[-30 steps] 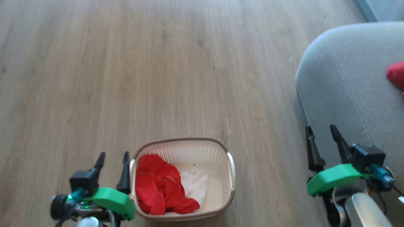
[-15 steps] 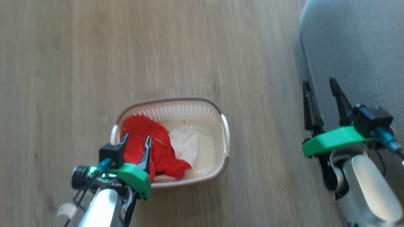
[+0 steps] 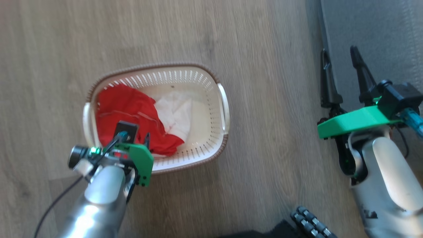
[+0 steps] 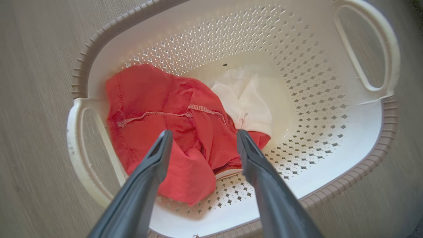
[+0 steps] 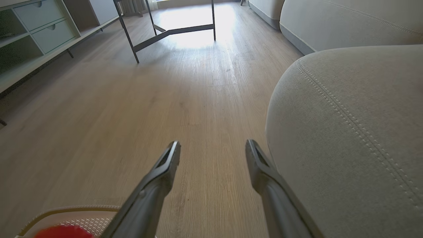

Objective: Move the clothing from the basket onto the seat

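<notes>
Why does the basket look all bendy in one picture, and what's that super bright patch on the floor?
Left wrist view: the wide-angle lens bulges the cream-white perforated plastic basket, yet the red fabric clothing looks sharp. Right wrist view: light glares off the pale wooden floor beneath the dark metal table legs. Head view: slightly soft, with sheen on the pale right forearm.

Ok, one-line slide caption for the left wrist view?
Open left gripper poised over the red-and-white clothing in the basket on the floor.
</notes>
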